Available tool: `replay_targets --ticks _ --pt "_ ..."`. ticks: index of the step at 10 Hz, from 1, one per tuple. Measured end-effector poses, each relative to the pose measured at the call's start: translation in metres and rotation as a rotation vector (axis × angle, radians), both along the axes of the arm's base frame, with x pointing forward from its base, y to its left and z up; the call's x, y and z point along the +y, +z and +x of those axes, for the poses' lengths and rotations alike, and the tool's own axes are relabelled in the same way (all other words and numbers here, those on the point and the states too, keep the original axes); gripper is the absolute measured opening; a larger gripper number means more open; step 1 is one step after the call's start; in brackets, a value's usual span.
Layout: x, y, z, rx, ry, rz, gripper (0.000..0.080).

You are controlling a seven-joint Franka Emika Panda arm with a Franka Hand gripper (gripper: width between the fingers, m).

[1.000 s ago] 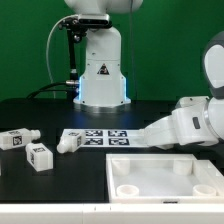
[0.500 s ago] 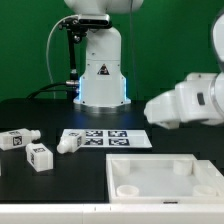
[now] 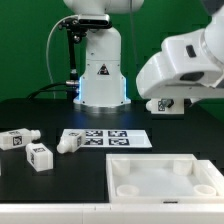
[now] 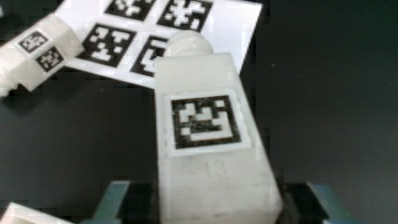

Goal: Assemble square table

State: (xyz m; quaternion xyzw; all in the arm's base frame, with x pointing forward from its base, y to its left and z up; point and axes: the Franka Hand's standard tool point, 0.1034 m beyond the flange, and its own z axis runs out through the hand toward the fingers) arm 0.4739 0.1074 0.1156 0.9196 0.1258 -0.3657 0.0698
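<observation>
Gripper (image 4: 214, 205) clamps a white leg (image 4: 199, 75) whose black-and-white square tag (image 4: 203, 122) faces the wrist camera; a triangular warning sticker (image 3: 100, 70) marks the robot base (image 3: 100, 92).

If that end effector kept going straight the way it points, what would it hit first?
Likely the marker board: in the wrist view the leg clamped in the end effector aims its tip at it, nothing between. Depth is unclear, so I can't be sure.
</observation>
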Motion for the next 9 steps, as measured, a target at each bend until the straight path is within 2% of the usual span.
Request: replay_targets --ticks 2,3,4,5,6,9 --pt "0.002 0.000 0.010 -0.120 0.001 0.042 0.0288" --pt "0.006 0.013 0.035 -0.220 -0.073 0.135 0.0288" --pt "-0.001 0.026 0.062 -0.364 -0.100 0.180 0.0288" --pt "-0.005 0.036 0.068 -0.469 -0.092 0.208 0.0288" --pt "-0.006 0.041 0.064 -0.509 -0.098 0.216 0.0288" --pt "-0.010 0.040 0.075 -0.708 -0.092 0.243 0.0288"
